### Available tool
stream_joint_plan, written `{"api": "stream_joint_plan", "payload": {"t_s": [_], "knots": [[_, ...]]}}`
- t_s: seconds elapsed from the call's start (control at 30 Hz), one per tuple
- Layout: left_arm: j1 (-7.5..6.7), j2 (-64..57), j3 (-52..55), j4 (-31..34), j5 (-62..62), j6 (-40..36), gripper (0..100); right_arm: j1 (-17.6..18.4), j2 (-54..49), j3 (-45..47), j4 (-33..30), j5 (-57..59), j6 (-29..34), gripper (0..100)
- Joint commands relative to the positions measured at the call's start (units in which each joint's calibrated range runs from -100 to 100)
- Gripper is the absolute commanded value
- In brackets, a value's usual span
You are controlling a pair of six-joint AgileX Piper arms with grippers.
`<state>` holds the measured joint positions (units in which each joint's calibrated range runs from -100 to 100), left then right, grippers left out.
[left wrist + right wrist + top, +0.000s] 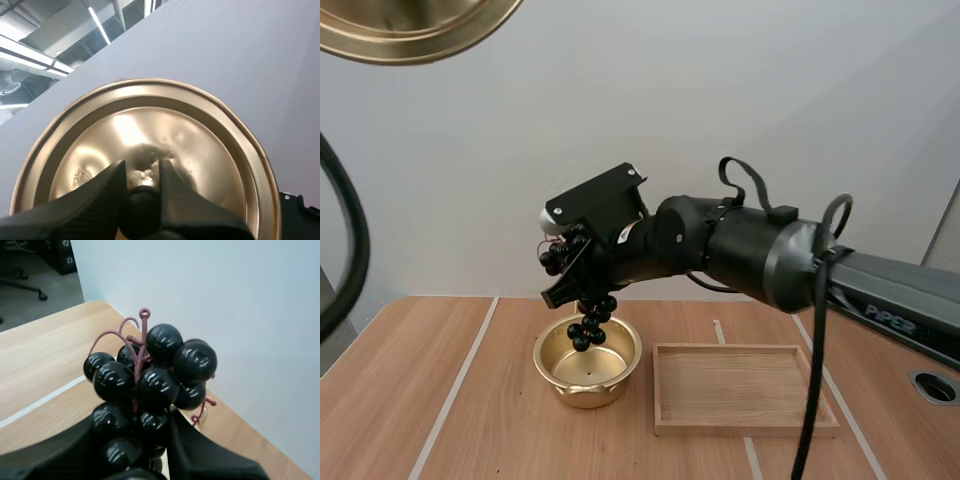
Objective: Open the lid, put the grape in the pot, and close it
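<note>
Right gripper jaws pinch the grape bunch mid-cluster. The rest dangles below the jaws, directly above the open pot. Bunch judged light, glossy and floppy; a stem hold looks surer. Left gripper jaws clamp the lid by its knob.

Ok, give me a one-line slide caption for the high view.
The right gripper dangles the grape bunch over the open pot, lid held high at left, wooden tray beside the pot.
</note>
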<state>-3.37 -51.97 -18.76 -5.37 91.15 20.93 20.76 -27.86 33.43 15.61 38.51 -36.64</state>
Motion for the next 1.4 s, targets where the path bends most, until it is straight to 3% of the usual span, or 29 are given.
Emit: {"api": "stream_joint_plan", "payload": {"t_s": [0.0, 0.2, 0.33, 0.37, 0.4, 0.67, 0.87, 0.9, 0.97, 1.03, 1.37], "knots": [[-0.17, -0.2, -1.2, 1.3, 2.7, -0.7, 0, 1.4, 7.7, -1.2, 0.0, -6.6, -0.5, 0], [-0.17, -0.1, -1.2, 3.5, 6.1, -0.7, 0, 1.4, 14.8, -1.2, -5.2, -8.5, -0.3, 0], [-0.17, -0.1, -1.2, 3.8, 6.1, -0.8, 0, 1.4, 17.4, -1.2, -6.1, -8.9, -0.3, 58], [-0.17, -0.1, -1.2, 3.8, 6.1, -1.2, 0, 1.4, 17.9, -1.2, -6.1, -9.0, -0.3, 88], [-0.17, -0.1, -1.2, 3.9, 6.1, -1.5, 0, 1.4, 18.1, -1.2, -6.1, -9.0, -0.3, 100], [-0.17, -0.1, -1.2, 3.9, 6.1, -1.5, 0, 1.4, 17.4, -1.2, -6.1, -8.2, 0.1, 100], [-0.17, 0.2, -1.2, 4.0, 8.4, -1.4, 0, 1.3, 12.9, -1.2, -6.3, -1.0, 0.5, 100], [-0.17, 0.5, -1.2, 4.0, 8.8, -1.7, 0, 1.2, 11.7, -1.2, -6.3, 1.0, 0.6, 95], [-0.17, 1.1, -1.2, 4.1, 8.8, -2.5, 0, 0.4, 9.1, -1.2, -6.3, 3.6, 1.6, 51], [-0.17, 1.7, -1.2, 4.1, 8.8, -2.5, 0, -0.5, 6.5, -1.2, -6.3, 6.6, 2.7, 1], [-0.17, 7.9, -1.2, 4.4, 8.8, -3.6, 0, -7.7, -8.1, -1.0, -5.1, 31.8, 3.1, 0]]}}
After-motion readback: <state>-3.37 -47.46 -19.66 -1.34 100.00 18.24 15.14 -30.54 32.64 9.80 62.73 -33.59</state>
